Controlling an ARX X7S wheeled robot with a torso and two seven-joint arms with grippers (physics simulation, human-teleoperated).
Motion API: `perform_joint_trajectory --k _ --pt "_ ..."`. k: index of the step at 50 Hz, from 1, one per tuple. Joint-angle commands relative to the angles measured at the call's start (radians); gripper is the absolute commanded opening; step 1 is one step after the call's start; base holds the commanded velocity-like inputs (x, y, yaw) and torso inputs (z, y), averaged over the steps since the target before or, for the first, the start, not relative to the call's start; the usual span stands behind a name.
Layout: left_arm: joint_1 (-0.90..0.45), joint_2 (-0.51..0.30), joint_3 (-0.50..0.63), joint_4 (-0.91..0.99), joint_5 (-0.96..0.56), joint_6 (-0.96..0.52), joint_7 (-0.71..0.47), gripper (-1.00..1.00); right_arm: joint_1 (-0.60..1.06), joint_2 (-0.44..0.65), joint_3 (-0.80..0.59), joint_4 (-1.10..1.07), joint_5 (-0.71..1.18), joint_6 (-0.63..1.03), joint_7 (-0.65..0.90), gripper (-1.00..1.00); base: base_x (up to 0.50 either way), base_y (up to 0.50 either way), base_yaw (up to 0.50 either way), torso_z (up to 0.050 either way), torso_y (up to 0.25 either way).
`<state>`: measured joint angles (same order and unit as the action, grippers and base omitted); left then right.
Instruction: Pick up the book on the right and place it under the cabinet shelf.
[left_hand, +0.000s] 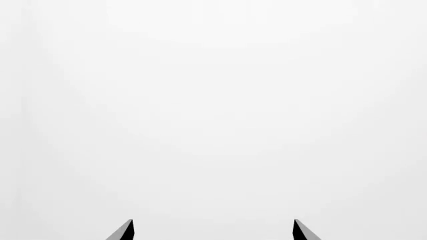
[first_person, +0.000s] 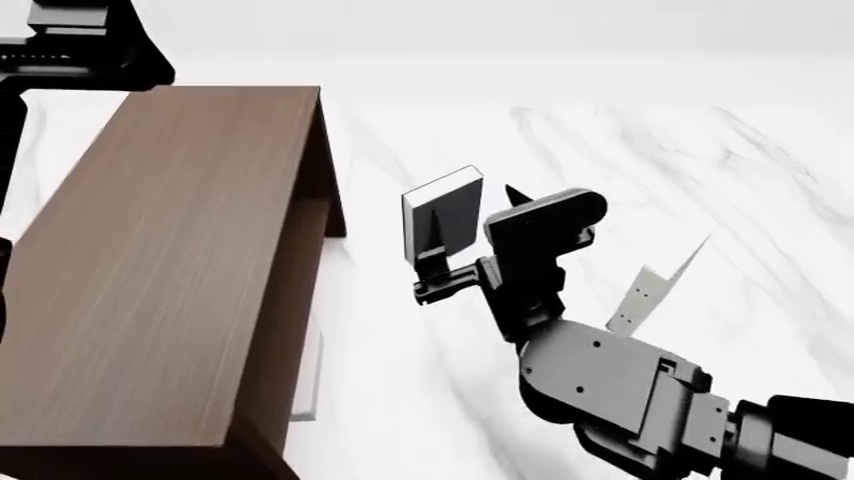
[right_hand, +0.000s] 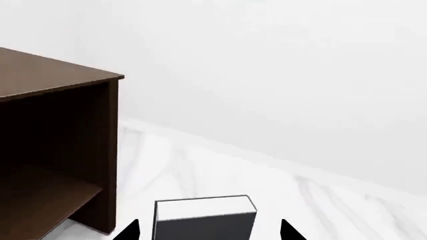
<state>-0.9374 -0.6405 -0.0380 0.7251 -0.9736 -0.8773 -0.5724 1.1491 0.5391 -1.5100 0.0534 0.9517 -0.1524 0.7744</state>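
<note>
The thin white book (first_person: 654, 285) stands tilted on the marble table, to the right of my right arm and untouched. My right gripper (first_person: 467, 232) (right_hand: 208, 231) is open. Its jaws stand on either side of a different book, dark-faced with white page edges (first_person: 441, 210) (right_hand: 203, 220), with a gap on each side. The dark-brown cabinet (first_person: 174, 270) fills the left of the head view. In the right wrist view its open face (right_hand: 40, 150) shows the inner shelf board (right_hand: 40, 197). My left gripper (left_hand: 213, 230) is open and empty, facing blank white.
A flat white book-like piece (first_person: 307, 385) pokes out at the cabinet's foot. My left arm's dark links (first_person: 80, 40) sit above the cabinet's far corner. The white marble table (first_person: 747, 180) stretches right and back to a white wall.
</note>
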Motion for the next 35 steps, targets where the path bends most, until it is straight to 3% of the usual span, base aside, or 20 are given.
perform_joint_trajectory --k 1,35 --pt "0.024 0.003 0.013 -0.004 0.018 0.013 0.005 1.0 0.095 0.111 0.013 -0.212 0.011 0.08 0.079 1.0 0.0 0.0 0.0 0.0 0.168" --pt "0.291 0.026 0.068 -0.048 0.18 0.178 0.087 1.0 0.349 0.331 0.103 -0.512 0.132 0.252 0.137 1.0 0.0 0.0 0.0 0.0 0.167"
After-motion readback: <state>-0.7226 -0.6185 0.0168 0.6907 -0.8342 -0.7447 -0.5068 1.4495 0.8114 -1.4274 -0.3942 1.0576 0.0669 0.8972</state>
